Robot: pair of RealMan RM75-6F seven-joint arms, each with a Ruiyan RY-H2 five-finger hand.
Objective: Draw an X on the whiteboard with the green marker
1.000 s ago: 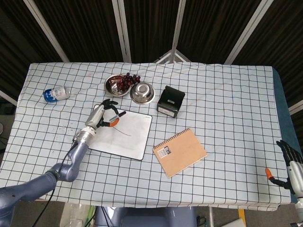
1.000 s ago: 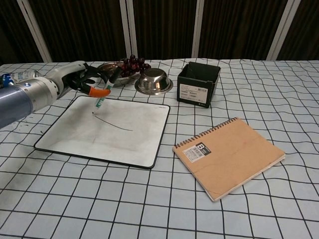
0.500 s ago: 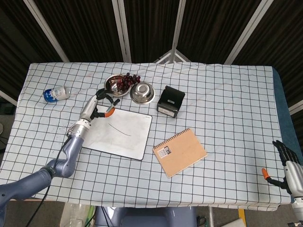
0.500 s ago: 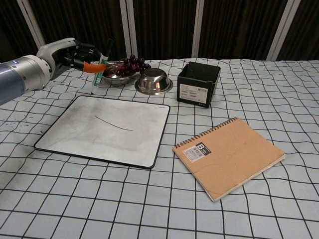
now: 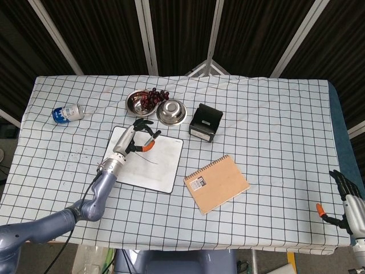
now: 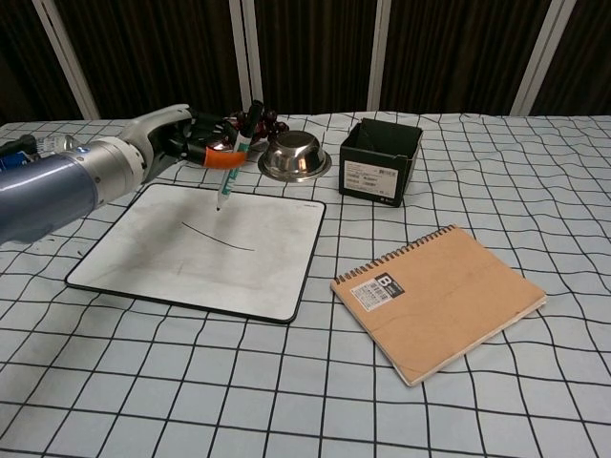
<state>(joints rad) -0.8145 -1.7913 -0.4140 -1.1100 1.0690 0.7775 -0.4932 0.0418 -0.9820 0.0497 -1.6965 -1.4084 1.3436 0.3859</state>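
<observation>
one stroke drawn on whiteboard [image 6: 191, 250] | crossing stroke left | green marker [image 6: 232, 173] gripped by left hand [image 6: 186, 145], tip above board | right hand [image 5: 349, 200] empty, fingers spread

The whiteboard [image 6: 205, 250], white with a dark rim, lies flat on the checked cloth, bearing one dark stroke [image 6: 218, 235]. The green marker [image 6: 235, 160] tilts tip-down above its far edge.
</observation>
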